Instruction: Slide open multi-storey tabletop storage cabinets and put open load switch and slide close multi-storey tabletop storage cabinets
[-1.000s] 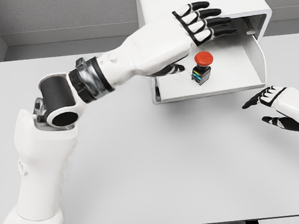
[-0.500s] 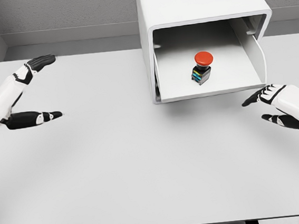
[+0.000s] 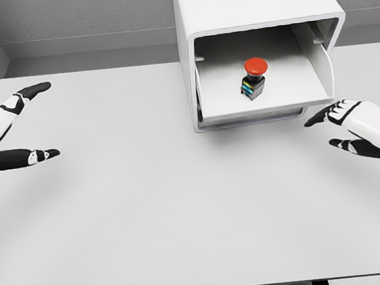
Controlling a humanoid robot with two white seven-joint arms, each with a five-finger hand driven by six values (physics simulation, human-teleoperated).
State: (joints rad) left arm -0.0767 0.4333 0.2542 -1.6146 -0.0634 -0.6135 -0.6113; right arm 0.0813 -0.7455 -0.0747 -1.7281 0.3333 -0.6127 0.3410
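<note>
While the load switch stands upright, red button on top, long axis vertical, it sits inside the pulled-out drawer of the white cabinet at the table back. Left hand at left edge, fingers spread, empty. Right hand near drawer's right corner, fingers relaxed, empty.

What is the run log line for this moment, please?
switch: inside drawer | drawer: open | left hand: open, empty | right hand: open, near drawer
</note>
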